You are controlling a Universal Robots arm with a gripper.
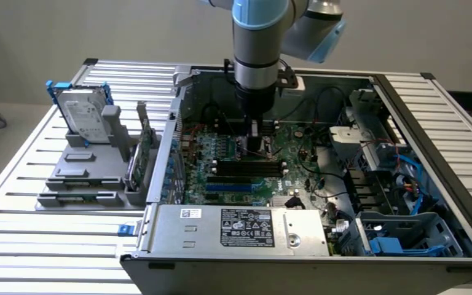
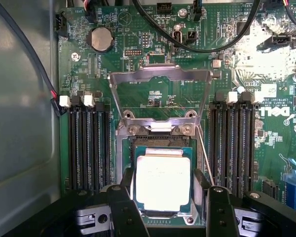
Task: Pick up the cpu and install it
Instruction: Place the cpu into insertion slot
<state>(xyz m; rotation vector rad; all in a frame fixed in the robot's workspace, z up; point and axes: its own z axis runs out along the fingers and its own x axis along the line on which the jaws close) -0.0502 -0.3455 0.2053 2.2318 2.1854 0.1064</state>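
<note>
One claw [image 2: 164, 191] grips the cpu [image 2: 163, 178] by two opposite edges, the chip held just over the socket [image 2: 158, 142], whose load plate [image 2: 160, 74] stands raised.

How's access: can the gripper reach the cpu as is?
Likely yes. The gripper sits right above the cpu, the load plate is swung up, and nothing lies across the chip.

A robotics lab, possibly a test cell, is indicated: an opened case [image 1: 302, 273] is set on a slatted bench [image 1: 47, 246] under an arm [image 1: 257, 49], with parts racked in a fixture [image 1: 80, 178] beside it.
</note>
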